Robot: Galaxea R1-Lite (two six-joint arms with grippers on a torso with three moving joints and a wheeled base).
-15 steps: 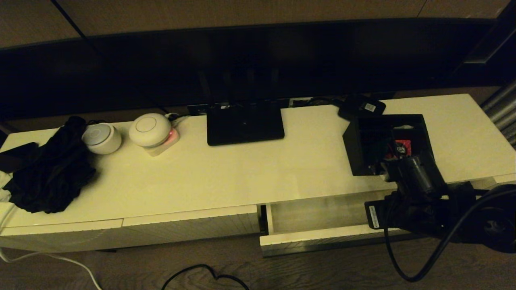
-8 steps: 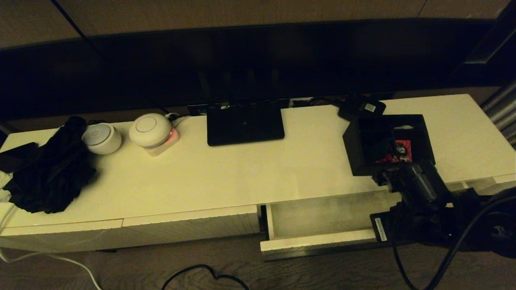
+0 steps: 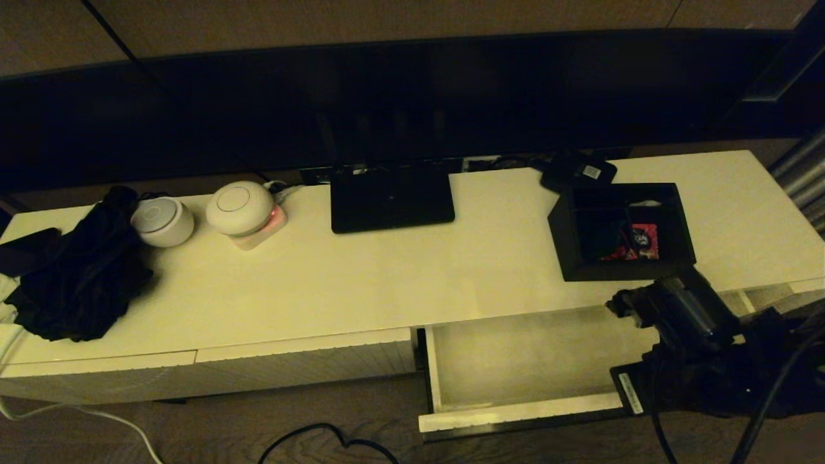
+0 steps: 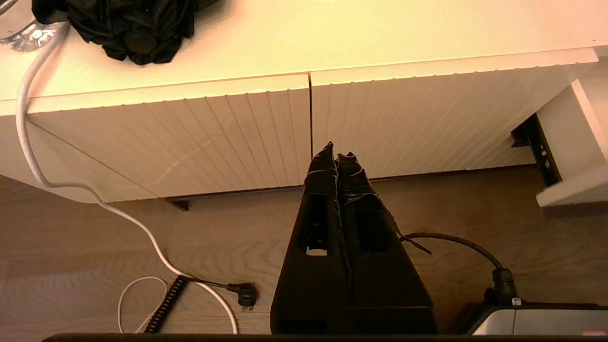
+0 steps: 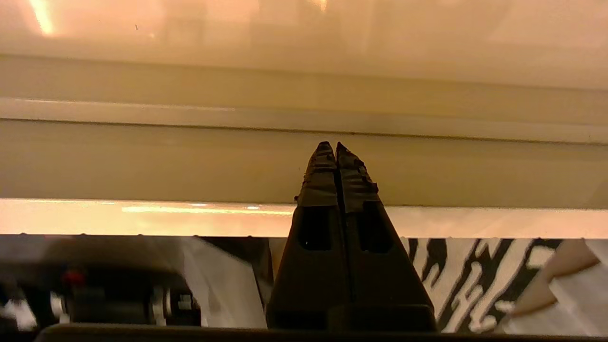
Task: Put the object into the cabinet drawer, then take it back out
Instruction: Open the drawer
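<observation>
The black box [image 3: 622,232] with inner dividers and red packets stands on the cabinet top at the right, nothing touching it. Below it the wide cream drawer [image 3: 515,411] is pulled far out, its pale interior bare. My right arm [image 3: 683,312] hangs over the drawer's right end and hides its own fingers in the head view. In the right wrist view my right gripper [image 5: 331,145] is shut, its tips over the drawer's inside just behind the lit front rim [image 5: 142,216]. My left gripper [image 4: 335,151] is shut, parked low before the two shorter drawer fronts.
A flat black router [image 3: 392,196] and a small black device with a white label [image 3: 579,173] sit at the back. Two white round devices [image 3: 240,207] and a black cloth [image 3: 77,270] lie at the left. Cables [image 3: 329,441] trail on the wooden floor.
My right arm has drawn back toward me from over the box, and the drawer has slid further out with it. The box is now uncovered and has not moved.
</observation>
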